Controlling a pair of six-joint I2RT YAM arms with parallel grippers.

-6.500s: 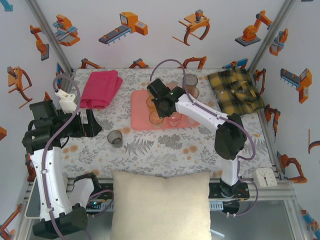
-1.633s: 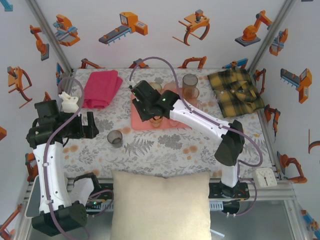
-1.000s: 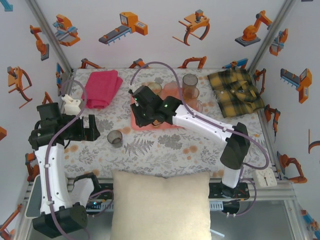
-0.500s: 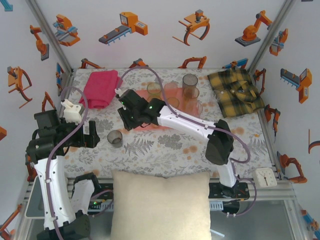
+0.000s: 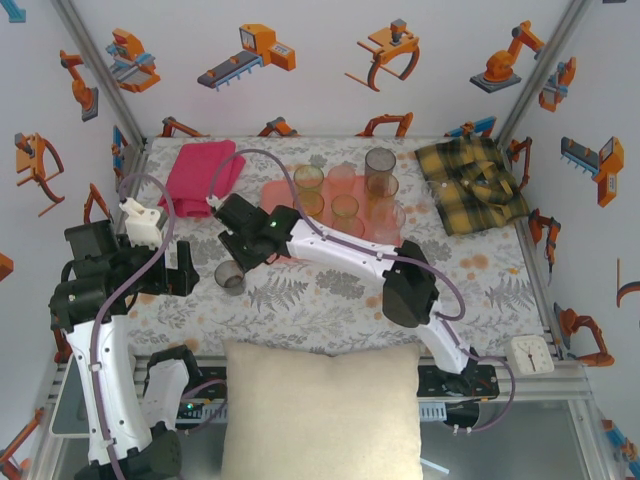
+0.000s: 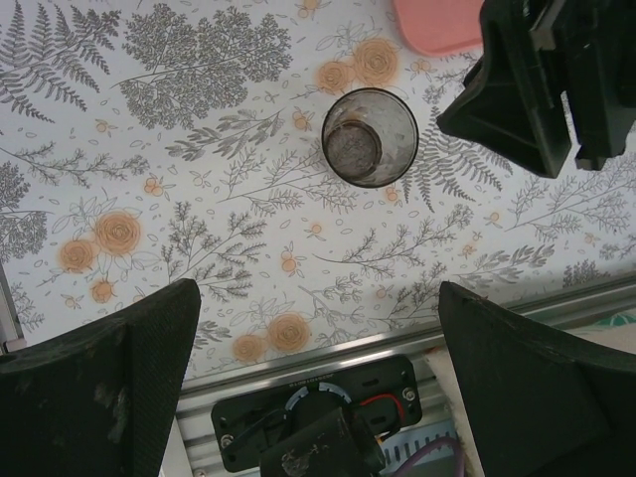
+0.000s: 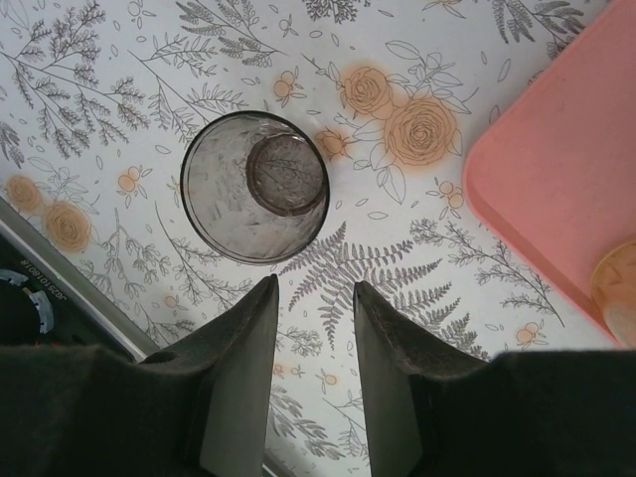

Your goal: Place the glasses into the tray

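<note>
Step in hand: the approach to the last loose glass is judged to be under way; no grasp has been made yet.
Loose glass: one smoky grey glass (image 5: 231,277) is seen standing upright on the floral tablecloth, off the tray (image 5: 272,192) and near its near-left corner, apart from the rim.
Other glasses: several amber, pink and grey tumblers (image 5: 345,210) are already set upright inside the tray, so the task is judged almost finished.
Right gripper (image 7: 313,298): it is held above the cloth between the tray's near-left corner and the grey glass, pointing down; its jaws are parted by a modest gap and nothing is caught between them.
Left gripper (image 6: 318,298): it is held on the far side of the grey glass from the tray, with its jaws spread wide and empty.
Next move: the right gripper would have to be shifted away from the tray until it is over the glass, then lowered, either with the jaws widened to span the wall or with one finger inside the rim, and then closed.
After that: the glass would have to be lifted over the low rim and set down in a free spot at the tray's near-left part.
</note>
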